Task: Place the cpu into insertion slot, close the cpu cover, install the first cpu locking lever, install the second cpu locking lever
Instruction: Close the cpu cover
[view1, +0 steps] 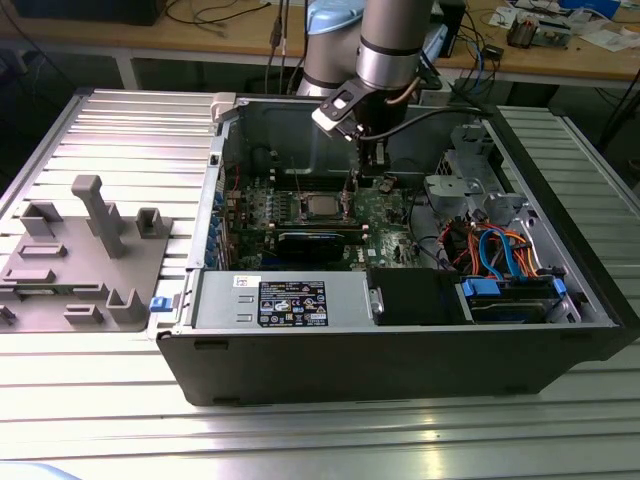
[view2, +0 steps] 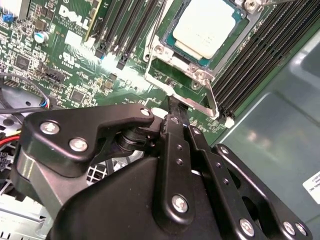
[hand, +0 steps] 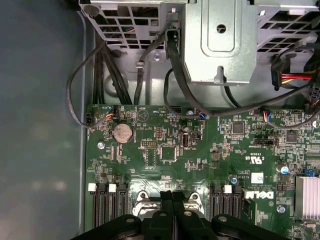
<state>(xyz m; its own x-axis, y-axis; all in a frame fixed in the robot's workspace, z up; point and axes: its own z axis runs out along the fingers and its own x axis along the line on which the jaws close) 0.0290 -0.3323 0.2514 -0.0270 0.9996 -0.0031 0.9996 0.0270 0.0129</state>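
Well, cpu (view2: 205, 27) seated; ribbed metal tbl (view1: 300, 440) (desk (view1: 560, 62) behind).

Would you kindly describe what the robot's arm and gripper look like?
The arm is a silver-grey cylinder with a black band and a pale blue joint cap; a dark cable loops off its wrist. The gripper is matt black, built of flat linkage bars fastened with silver screws.

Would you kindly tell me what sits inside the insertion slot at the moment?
The cpu lies in the insertion slot, its silver top bare beside the raised cpu cover. The slot's contacts beneath the chip are covered.
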